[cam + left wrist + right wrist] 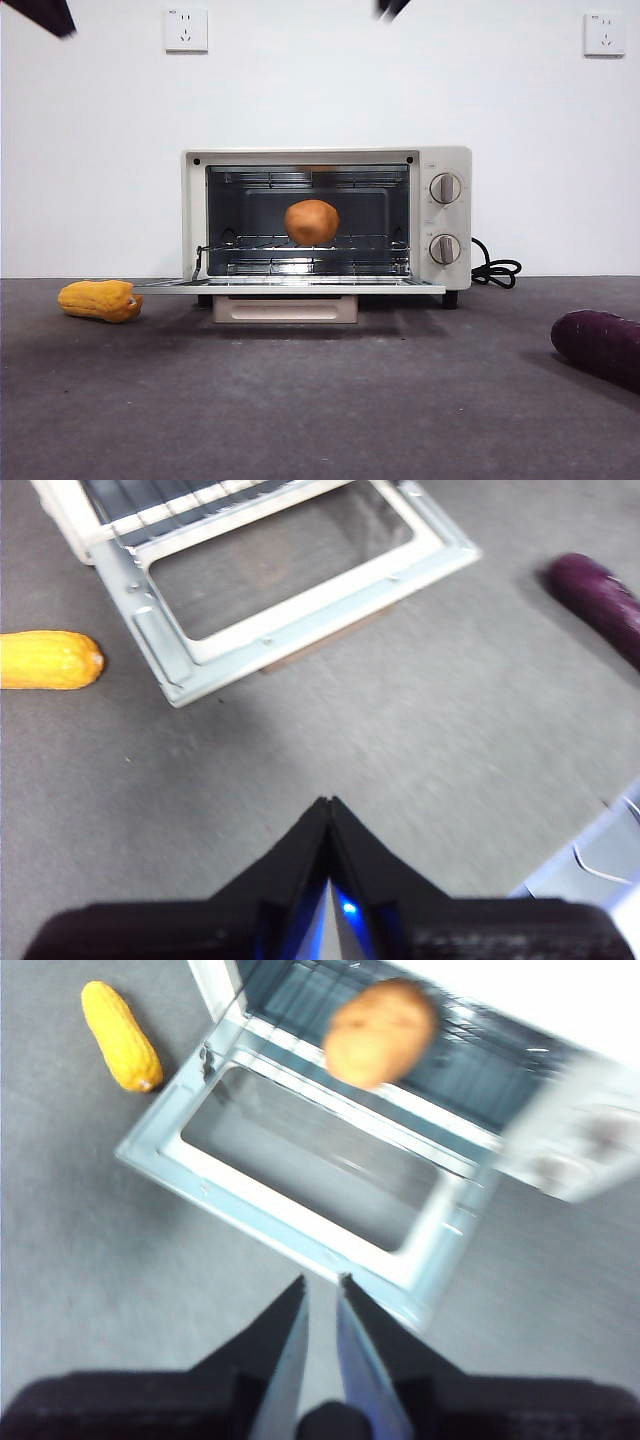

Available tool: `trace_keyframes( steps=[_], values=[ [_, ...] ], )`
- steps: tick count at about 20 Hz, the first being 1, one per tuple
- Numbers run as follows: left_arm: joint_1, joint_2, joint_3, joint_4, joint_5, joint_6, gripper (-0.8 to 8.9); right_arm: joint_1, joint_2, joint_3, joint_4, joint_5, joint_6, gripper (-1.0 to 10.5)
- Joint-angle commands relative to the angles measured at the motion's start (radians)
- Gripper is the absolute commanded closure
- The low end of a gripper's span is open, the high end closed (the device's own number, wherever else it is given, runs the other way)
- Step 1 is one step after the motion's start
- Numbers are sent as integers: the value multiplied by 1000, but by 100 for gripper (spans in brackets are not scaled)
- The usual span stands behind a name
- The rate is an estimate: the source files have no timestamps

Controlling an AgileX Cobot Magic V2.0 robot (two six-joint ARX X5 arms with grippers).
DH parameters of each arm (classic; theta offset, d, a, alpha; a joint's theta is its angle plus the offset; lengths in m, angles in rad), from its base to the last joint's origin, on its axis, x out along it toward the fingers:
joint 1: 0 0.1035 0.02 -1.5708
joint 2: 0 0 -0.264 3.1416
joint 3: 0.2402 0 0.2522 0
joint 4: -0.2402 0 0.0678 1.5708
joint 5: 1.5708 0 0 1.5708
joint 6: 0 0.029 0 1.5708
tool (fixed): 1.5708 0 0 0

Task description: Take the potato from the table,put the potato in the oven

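1. Plainly, the potato (312, 221), a round orange-brown ball with smooth matte skin, sits on the wire rack inside the oven (440, 165), near the middle of the cavity.
2. That oven is a boxy cream-white toaster oven with 2 round knobs stacked on its right panel and a black cord (496, 270) coiled just beside its right side.
3. Its door (290, 285) lies folded down flat in front of the cavity, a pale metal frame around a dark glass pane, resting level above the table (320, 400).
4. Underfoot, the table is a flat, dark grey, slightly mottled matte surface.
5. Left of the oven, an elongated bumpy yellow-orange vegetable (100, 300) lies on its side; well to the oven's right lies a dark purple oblong vegetable (600, 346).
6. Above the floor in front of the oven, the left gripper (328, 810) has its black jaws pressed together at the tips, holding nothing.
7. Over the open door, the right gripper (320, 1285) shows a narrow gap between its jaws, empty too, well apart from the potato.
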State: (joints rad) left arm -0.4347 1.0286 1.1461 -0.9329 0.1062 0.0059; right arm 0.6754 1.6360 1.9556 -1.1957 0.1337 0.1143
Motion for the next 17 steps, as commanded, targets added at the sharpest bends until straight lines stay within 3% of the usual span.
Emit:
trace_keyframes(
  steps=[1,3,7,17],
  values=[
    [54,72,-7,53,11,-19,820,14,-114,-2,-59,29,-29,942],
    [107,157,-7,98,79,-34,820,20,-213,-2,-94,39,-29,954],
    [219,341,-7,201,311,-65,820,20,-387,-2,-144,34,-13,954],
    [364,693,-7,344,396,-183,820,20,-688,-6,-182,-33,100,954]
  ],
)
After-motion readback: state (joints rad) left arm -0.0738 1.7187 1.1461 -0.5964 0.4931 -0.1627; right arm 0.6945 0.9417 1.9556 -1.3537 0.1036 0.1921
